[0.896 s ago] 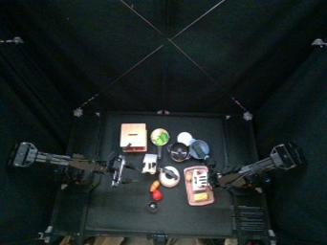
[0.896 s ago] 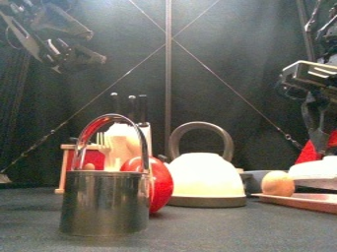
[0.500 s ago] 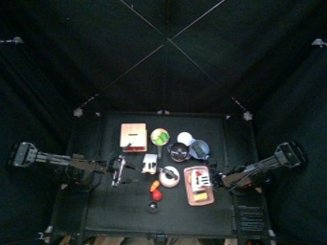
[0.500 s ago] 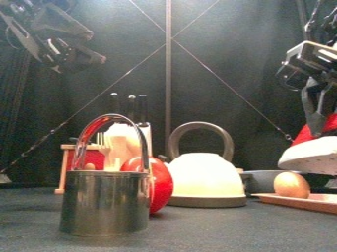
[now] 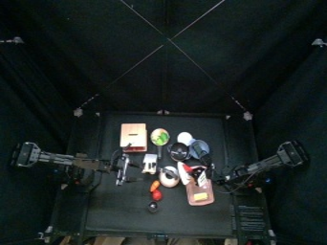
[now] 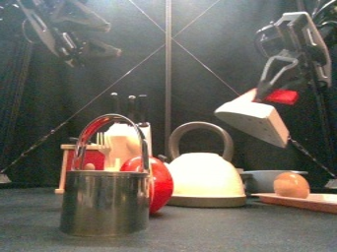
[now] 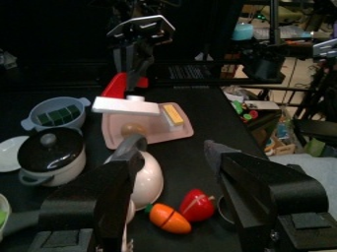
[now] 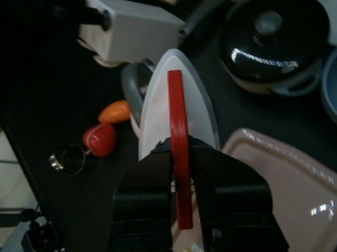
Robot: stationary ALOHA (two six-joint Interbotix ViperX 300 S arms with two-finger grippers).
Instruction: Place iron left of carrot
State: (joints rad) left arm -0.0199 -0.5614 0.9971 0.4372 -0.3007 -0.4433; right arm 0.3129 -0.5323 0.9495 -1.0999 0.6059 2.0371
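Your right gripper (image 6: 293, 61) pinches the iron (image 6: 255, 116), white with a red handle, its jaws closed on that handle; half a second ago it sat low by the pink tray (image 7: 142, 125), now it hangs tilted above it. Left gripper (image 7: 178, 182) stands spread high to the left of the carrot (image 7: 168, 217)

The white iron (image 6: 254, 116) with its red handle hangs tilted above the bench, while the small orange carrot (image 7: 168, 217) lies on the bench.
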